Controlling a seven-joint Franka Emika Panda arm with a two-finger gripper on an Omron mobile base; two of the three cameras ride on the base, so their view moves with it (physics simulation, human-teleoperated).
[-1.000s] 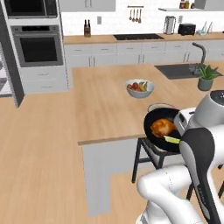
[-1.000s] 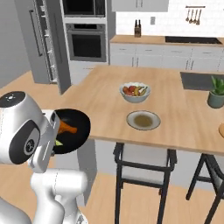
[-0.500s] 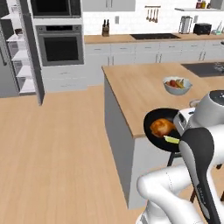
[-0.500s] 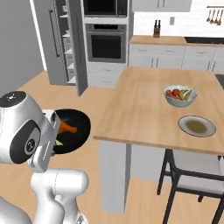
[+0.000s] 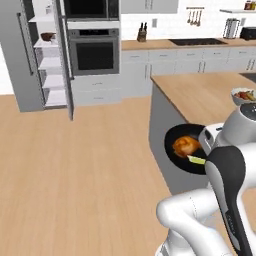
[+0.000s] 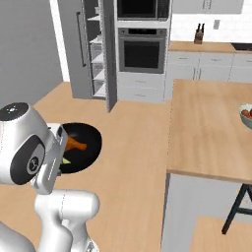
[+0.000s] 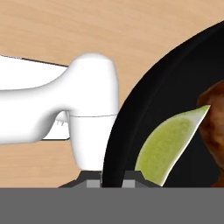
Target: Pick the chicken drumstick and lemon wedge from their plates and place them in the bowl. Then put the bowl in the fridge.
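Observation:
My gripper (image 7: 110, 178) is shut on the near rim of the black bowl (image 7: 144, 105), which hangs level in the air beside the island. In the bowl lie the orange-brown chicken drumstick (image 5: 184, 146) and the pale green lemon wedge (image 7: 168, 146), which touch each other. From the right base view the bowl (image 6: 92, 145) holds the drumstick (image 6: 75, 143) and the wedge (image 6: 66, 160) close against my hand. The grey fridge (image 5: 25, 60) stands open at the far left, its white shelves (image 5: 50, 65) showing. The plates are out of view.
A black wall oven (image 5: 94, 52) stands right of the fridge (image 6: 93, 49). The wooden island counter (image 5: 200, 95) lies to my right with a white fruit bowl (image 6: 246, 114) on it. Bare wooden floor (image 5: 75, 165) stretches between me and the fridge.
The base has driven, so the whole scene has slid right and the fridge and oven have come nearer and toward the middle. The bowl stays in my gripper with both foods inside.

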